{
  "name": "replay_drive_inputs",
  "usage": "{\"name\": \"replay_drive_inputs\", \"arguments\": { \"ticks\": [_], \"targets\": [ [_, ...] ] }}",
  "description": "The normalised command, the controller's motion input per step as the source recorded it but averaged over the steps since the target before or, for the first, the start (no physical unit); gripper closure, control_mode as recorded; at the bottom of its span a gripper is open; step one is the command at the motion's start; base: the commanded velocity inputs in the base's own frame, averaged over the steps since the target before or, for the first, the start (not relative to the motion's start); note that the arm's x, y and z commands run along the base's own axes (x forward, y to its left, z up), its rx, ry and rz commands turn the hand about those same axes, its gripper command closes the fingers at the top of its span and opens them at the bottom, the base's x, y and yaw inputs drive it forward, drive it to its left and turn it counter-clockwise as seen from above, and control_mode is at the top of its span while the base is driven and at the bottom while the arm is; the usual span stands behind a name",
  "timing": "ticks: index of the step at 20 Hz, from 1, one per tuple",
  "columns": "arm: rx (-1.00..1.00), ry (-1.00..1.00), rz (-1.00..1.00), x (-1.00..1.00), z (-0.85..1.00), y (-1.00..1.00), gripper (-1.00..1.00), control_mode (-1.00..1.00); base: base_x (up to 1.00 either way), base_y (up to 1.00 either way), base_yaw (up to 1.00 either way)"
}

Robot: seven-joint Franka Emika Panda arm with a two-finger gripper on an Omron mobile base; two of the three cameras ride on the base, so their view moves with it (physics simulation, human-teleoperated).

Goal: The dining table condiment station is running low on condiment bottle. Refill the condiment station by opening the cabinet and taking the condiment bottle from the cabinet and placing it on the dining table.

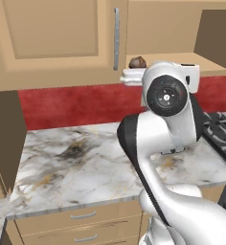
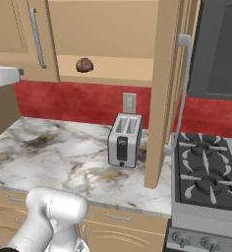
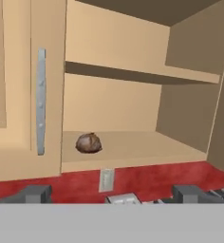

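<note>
Across the upper part of the left base view you see the cabinet (image 1: 57,38) with its closed left door and silver handle (image 1: 117,39); to the right of that handle the cabinet stands open, and a small brown round thing (image 1: 137,62) sits on its lower shelf. Below lies the marble desk (image 1: 81,162), with a red wall behind it. Your white arm (image 1: 167,143) rises at lower right, covering most of a toaster (image 1: 131,76).

Up in the right base view, the brown thing (image 2: 84,65) rests on the open shelf at upper left, the swung-out door (image 2: 162,93) stands edge-on in the middle, the toaster (image 2: 124,140) stands on the desk below, and a stove (image 2: 206,172) is at right.

Low in the hand view, the hand (image 3: 111,194) has its two dark tips wide apart with nothing between them. It faces the open cabinet; the brown thing (image 3: 88,143) sits at the left of the lower shelf. You cannot tell where the sauce bottle is.
</note>
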Motion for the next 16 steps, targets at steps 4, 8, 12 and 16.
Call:
{"name": "replay_drive_inputs", "arguments": {
  "ticks": [4, 8, 12, 16],
  "targets": [
    [0.0, 0.0, 0.05, 0.14, 0.01, 0.04, -1.0, -1.0, 0.0, 0.0, 0.0],
    [0.0, -0.03, 0.05, 0.08, 0.09, 0.08, -1.0, -1.0, 0.0, 0.0, 0.0],
    [0.0, 0.0, 0.03, 0.26, 0.07, 0.16, -1.0, -1.0, 0.0, 0.0, 0.0],
    [-0.02, 0.0, 0.02, 0.48, 0.27, 0.31, -1.0, -1.0, 0.0, 0.0, 0.0]
  ]
}}
